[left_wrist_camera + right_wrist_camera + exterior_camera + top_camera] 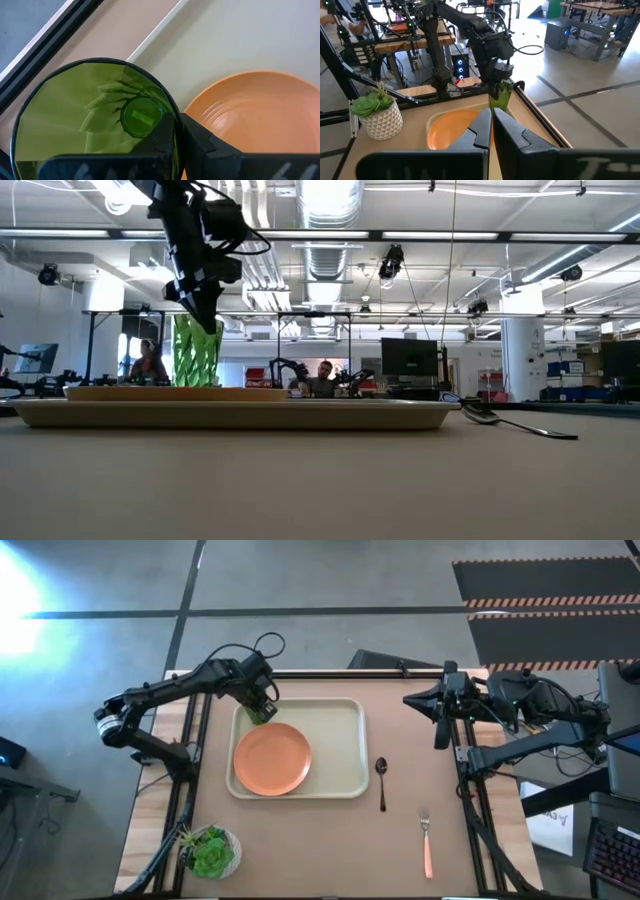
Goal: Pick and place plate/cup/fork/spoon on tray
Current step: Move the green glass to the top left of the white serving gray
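Note:
The translucent green cup point(262, 713) stands upright over the far left corner of the cream tray point(340, 740), with my left gripper point(263, 703) shut on it. In the low view the plate hides the cup's base point(197, 378), so I cannot tell whether it rests on the tray. The orange plate point(272, 758) lies flat on the tray's left half. On the table right of the tray lies the dark spoon point(381, 780). The pink-handled fork point(426, 840) lies nearer the front. My right gripper point(440, 730) waits shut, raised at the table's right side. My left gripper holds the cup by its rim wall point(174, 116) on the side toward the plate. One finger point(161, 136) is inside the cup and the other point(200, 142) outside. The fingers come steeply from above, and the cup stays upright below them.
A green plant in a white pot point(208, 852) stands at the table's near left corner. The tray's right half point(335, 755) is bare. Black frame rails run along both sides of the table. People sit at desks in the room beyond.

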Robot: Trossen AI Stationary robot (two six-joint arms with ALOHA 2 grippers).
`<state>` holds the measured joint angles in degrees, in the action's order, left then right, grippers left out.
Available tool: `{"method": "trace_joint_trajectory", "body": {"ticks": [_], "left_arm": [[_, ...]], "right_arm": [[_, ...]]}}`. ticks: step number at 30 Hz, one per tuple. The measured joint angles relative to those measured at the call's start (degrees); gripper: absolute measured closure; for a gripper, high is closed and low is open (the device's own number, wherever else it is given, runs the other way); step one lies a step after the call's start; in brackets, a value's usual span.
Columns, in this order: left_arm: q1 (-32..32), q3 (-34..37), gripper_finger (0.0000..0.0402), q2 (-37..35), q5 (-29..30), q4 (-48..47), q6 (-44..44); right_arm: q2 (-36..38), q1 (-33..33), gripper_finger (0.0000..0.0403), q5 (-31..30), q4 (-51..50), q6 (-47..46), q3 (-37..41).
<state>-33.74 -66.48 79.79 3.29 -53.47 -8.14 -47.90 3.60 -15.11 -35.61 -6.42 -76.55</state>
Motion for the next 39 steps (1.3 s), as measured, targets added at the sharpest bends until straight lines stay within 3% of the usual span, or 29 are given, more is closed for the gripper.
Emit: {"method": "trace_joint_trajectory", "body": {"ticks": [26, 39], "left_arm": [[1.4, 0.1, 0.0401, 0.0, 1.7, 1.4, 1.2], [1.5, -2.2, 0.0342, -0.2, -2.0, 1.6, 0.7]], "right_arm": [[-0.3, 0.0, 0.0394, 0.0, 0.3, 0.0, 0.1], [-0.2, 0.0, 0.0394, 0.0, 1.2, 0.0, 0.2]]}}
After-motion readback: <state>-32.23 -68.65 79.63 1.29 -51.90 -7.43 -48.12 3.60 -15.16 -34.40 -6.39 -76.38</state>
